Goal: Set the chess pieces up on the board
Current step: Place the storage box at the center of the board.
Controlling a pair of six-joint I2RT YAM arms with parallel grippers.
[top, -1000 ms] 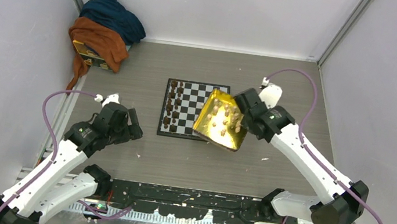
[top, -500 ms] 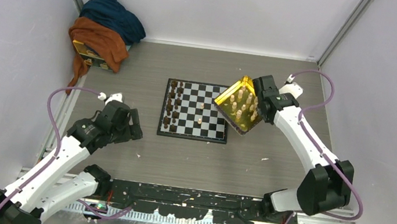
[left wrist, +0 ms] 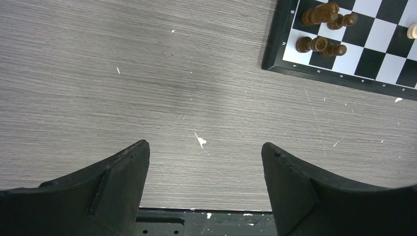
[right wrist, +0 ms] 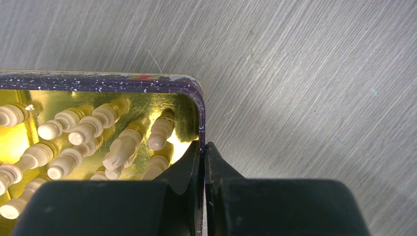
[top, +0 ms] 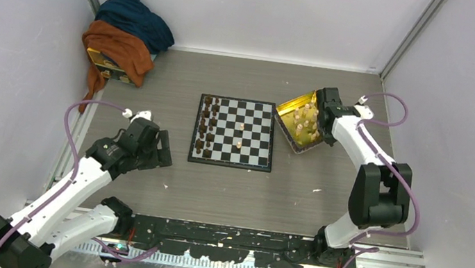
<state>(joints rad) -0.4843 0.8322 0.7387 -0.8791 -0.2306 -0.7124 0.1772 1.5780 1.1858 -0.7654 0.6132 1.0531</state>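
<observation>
From my seat this job looks barely begun. The board (top: 258, 119) lies flat in the middle of the table (top: 156, 94), and the dark brown pieces (top: 205, 126) stand in two files along its 9 o'clock edge; the left wrist view shows a few of them (left wrist: 319, 44), all upright. Only two light-tan chess pieces (top: 241, 126) are on the checks, one above the other near the centre, and I judge them loose rather than placed, though they are too small to say whether they stand or lie. The rest of the light set stands upright in the yellow tray (top: 288, 106), just off the board's corner at about 2 o'clock. My right gripper (top: 318, 114) is pinched tight on that tray's dark rim (right wrist: 98, 81), its jaws closed on the wall at a rounded corner, with tan pieces (right wrist: 123, 145) standing on the gold floor just inside. I cannot tell whether the tray rests flat or hangs tilted. My left gripper (top: 161, 148) hovers over bare table at about 8 o'clock from the board, its jaws spread wide and holding nothing (left wrist: 205, 162). A bundle of cloths (top: 129, 35) sits at 10 o'clock, out of play. Nearly all the light side remains to be set.
</observation>
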